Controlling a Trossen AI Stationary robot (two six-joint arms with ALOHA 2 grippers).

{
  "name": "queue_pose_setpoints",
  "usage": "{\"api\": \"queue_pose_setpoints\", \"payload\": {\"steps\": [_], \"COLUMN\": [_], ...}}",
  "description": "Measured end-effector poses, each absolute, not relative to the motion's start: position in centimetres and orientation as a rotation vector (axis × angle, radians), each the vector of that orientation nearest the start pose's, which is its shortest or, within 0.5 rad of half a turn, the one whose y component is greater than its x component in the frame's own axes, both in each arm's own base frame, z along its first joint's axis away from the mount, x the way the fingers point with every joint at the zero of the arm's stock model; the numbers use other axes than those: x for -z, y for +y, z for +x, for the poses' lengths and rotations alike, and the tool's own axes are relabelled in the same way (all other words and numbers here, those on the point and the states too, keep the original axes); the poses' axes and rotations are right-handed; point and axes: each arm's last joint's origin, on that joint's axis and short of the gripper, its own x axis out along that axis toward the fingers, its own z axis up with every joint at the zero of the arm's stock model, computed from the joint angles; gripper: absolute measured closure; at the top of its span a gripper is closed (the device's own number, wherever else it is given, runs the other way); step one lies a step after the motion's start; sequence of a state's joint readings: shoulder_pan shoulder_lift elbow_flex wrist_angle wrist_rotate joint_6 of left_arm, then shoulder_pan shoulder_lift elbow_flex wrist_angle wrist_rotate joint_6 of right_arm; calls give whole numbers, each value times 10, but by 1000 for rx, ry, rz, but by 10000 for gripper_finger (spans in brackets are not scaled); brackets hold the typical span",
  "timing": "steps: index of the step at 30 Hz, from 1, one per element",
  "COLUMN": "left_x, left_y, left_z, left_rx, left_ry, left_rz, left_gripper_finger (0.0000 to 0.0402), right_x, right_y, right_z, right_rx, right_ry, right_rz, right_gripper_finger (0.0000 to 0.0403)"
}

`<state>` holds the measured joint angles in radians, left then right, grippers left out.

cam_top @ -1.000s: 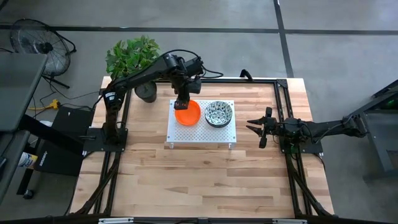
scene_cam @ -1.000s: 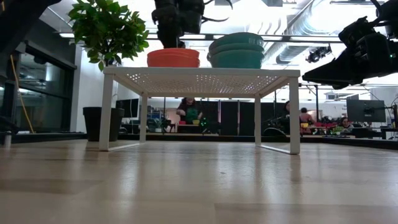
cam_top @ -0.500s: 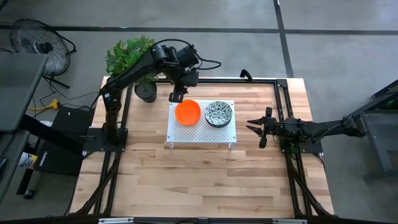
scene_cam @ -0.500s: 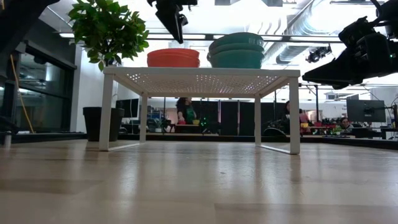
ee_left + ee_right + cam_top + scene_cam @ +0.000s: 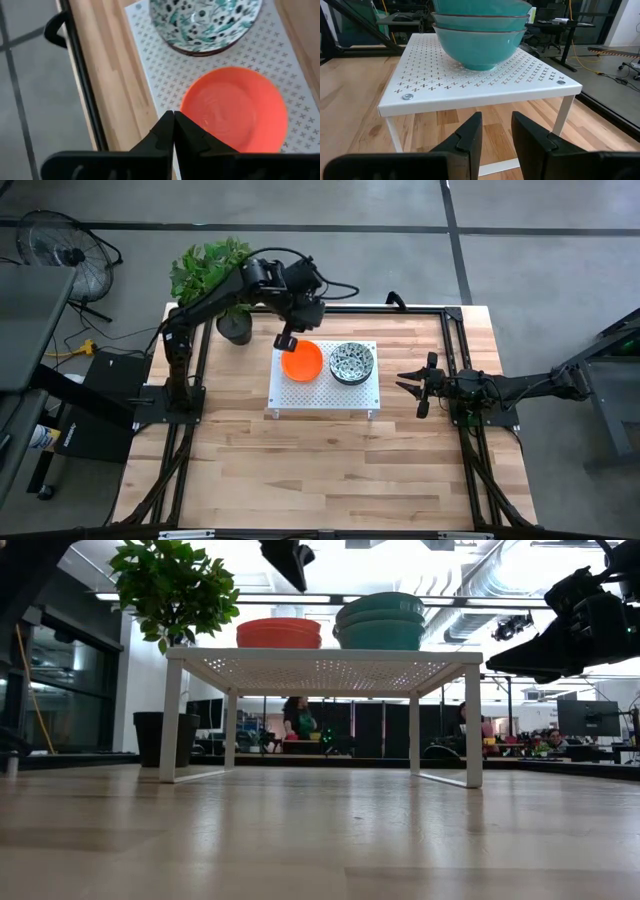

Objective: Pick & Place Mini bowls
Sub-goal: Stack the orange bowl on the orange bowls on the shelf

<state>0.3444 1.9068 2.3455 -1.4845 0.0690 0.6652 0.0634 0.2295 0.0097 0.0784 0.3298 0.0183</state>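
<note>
A stack of orange mini bowls [image 5: 302, 361] and a stack of speckled mini bowls [image 5: 352, 362] stand side by side on a white perforated rack [image 5: 322, 395] at mid-table. In the low view the orange stack [image 5: 279, 633] is on the left and the speckled stack, teal on the outside [image 5: 380, 622], on the right. My left gripper [image 5: 285, 342] is shut and empty, raised above the rack's far left part beside the orange stack [image 5: 234, 110]. My right gripper [image 5: 412, 387] is open and empty, low, right of the rack, facing the speckled stack [image 5: 480, 35].
A leafy plant in a black pot [image 5: 235, 328] stands at the table's far left, close behind my left arm. The rack stands on four legs [image 5: 171, 720] with room beneath it. Bare wood lies on the table's near half [image 5: 320, 470]. People show in the room beyond [image 5: 298, 718].
My left gripper has risen from the orange stack, gone a little toward the table's far left and tipped over to a slant. The orange bowls have stayed on the rack.
</note>
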Motion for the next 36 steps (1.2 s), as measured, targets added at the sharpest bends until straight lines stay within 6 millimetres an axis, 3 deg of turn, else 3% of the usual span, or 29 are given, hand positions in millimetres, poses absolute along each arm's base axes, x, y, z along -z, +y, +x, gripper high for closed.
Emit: {"api": "queue_pose_setpoints", "payload": {"steps": [7,12,18,24,31,36], "left_x": [-407,-402,-382,-346,-311,-300], "left_y": [109,104,96,89,90,91], "left_z": [340,322,299,278,272,275], "left_rx": [146,95,26,-69,-202,-233], "left_ry": [1075,938,705,532,425,410], "left_rz": [402,425,471,467,422,369], "left_gripper_finger": [401,401,401,401,402,401], "right_x": [-155,-155,-155,-155,-155,-155], "right_y": [-2,-2,-2,-2,-2,-2], "right_z": [110,110,110,110,110,110], "right_rx": [267,267,267,267,267,268], "right_ry": [137,137,137,137,137,137], "right_rz": [-9,-9,-10,-9,-9,-9], "right_gripper_finger": [309,309,309,309,309,309]}}
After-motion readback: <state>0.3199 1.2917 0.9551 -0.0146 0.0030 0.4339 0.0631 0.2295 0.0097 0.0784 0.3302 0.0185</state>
